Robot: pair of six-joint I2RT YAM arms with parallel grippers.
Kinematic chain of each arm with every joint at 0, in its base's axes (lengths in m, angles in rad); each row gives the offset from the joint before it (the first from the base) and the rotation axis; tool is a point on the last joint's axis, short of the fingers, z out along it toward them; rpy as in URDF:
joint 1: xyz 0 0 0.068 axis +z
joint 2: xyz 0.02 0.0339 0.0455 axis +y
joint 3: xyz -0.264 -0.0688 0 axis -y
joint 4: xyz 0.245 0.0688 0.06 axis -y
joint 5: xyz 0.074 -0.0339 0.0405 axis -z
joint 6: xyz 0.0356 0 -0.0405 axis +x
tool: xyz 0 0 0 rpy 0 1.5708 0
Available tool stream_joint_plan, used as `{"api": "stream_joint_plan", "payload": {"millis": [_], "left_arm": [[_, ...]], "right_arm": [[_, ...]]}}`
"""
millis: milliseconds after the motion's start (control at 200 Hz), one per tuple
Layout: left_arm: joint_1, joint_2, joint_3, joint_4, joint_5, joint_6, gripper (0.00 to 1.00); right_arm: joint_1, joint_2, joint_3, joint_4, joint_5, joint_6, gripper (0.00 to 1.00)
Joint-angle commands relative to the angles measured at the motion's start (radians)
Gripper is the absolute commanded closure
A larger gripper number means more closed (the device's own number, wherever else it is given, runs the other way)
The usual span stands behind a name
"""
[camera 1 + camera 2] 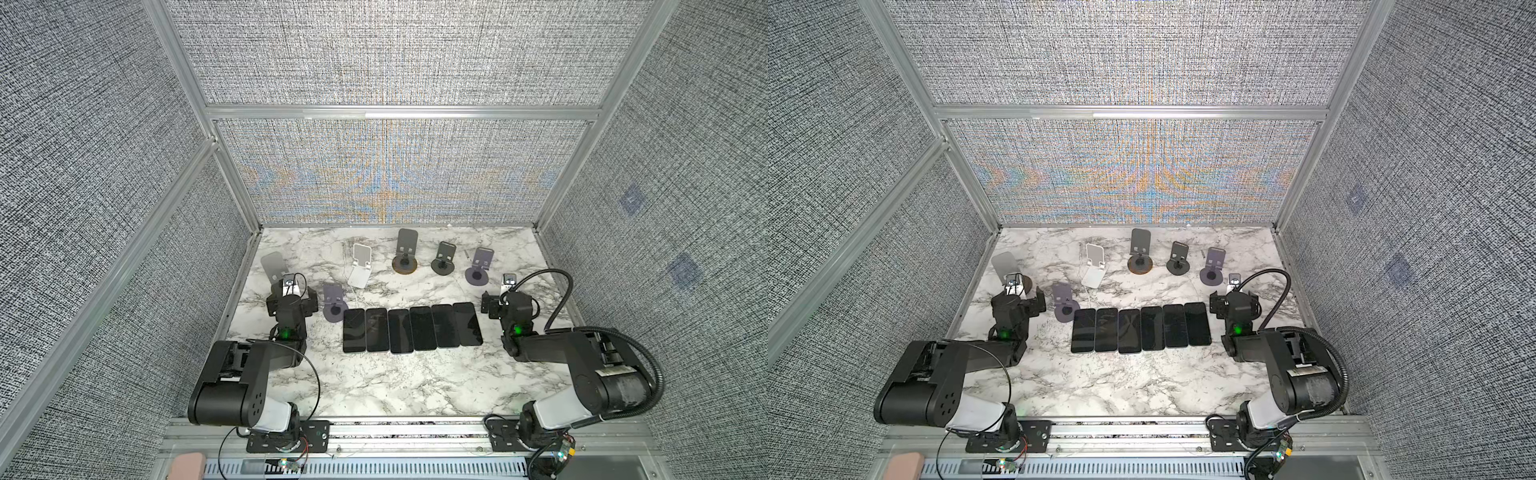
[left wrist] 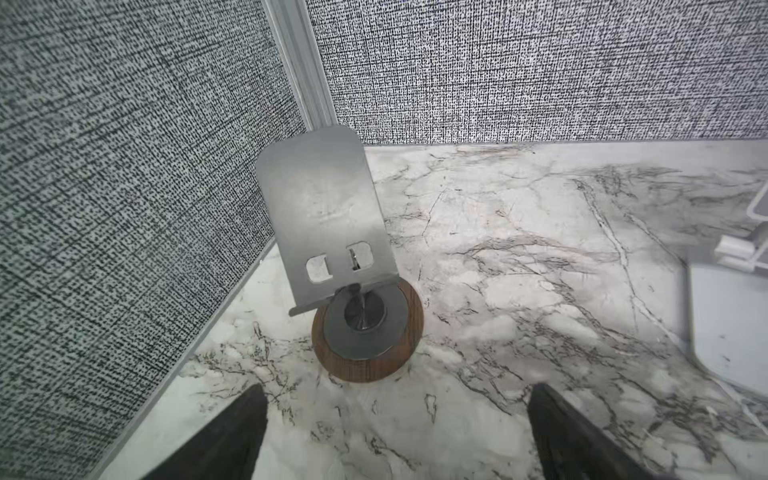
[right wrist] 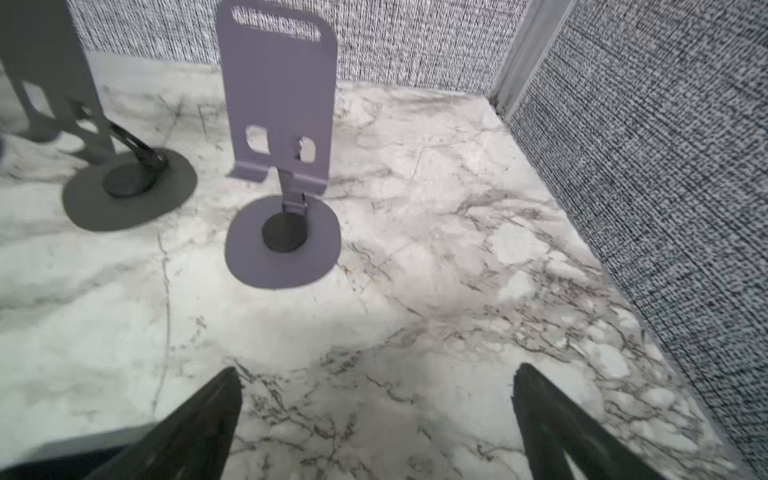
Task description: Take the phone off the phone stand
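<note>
So you're basically looking at a finished job here, far as I can tell. Start with the marble table (image 1: 415,386): nothing on it is propped up. The row of phones (image 1: 411,328) lies flat, screens up, six side by side in the middle, between the two arms and near the front of the stands.

Every stand I can see in both top views is empty:
- silver stand (image 2: 324,216) in the left back corner, bare plate, nothing on its lip
- near purple stand (image 1: 333,303), just beside the left end of the phones
- white stand (image 1: 360,266)
- grey stand (image 1: 405,249) on its wooden disc
- dark stand (image 3: 62,83)
- far purple stand (image 3: 278,104), also bare

Your left gripper (image 2: 397,390) is spread wide and holding nothing, pointed at the silver stand but apart from it. The right gripper (image 3: 378,372) is the same: jaws wide apart, empty, facing the far purple stand.

My read: no phone is left to pull, so there's nothing more to grab unless one is hidden behind an arm.
</note>
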Motion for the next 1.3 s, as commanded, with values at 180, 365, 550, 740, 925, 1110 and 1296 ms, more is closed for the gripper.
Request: {"api": "stream_joint_plan", "payload": {"millis": [180,365,550,740,925,1110,1296], "left_arm": [[0.016,0.017,0.016,0.055,0.095,-0.017,0.01],[0.016,0.029,0.027,0.05,0.047,-0.035,0.01],[0.017,0.033,0.025,0.062,0.05,-0.03,0.01],[0.019,0.036,0.029,0.059,0.053,-0.029,0.01],[0.02,0.034,0.03,0.055,0.058,-0.032,0.01],[0.021,0.034,0.033,0.052,0.059,-0.032,0.01],[0.024,0.034,0.033,0.05,0.061,-0.033,0.01]], "right_arm": [[-0.003,0.001,0.001,0.02,-0.002,0.021,0.01],[-0.002,0.005,-0.001,0.035,-0.001,0.02,0.01],[-0.003,0.005,-0.001,0.033,-0.001,0.02,0.01],[-0.003,0.005,-0.001,0.033,-0.002,0.02,0.01],[-0.002,0.005,-0.001,0.033,-0.003,0.02,0.01],[-0.003,0.01,0.008,0.02,-0.004,0.021,0.01],[-0.008,0.004,0.001,0.026,-0.009,0.024,0.01]]}}
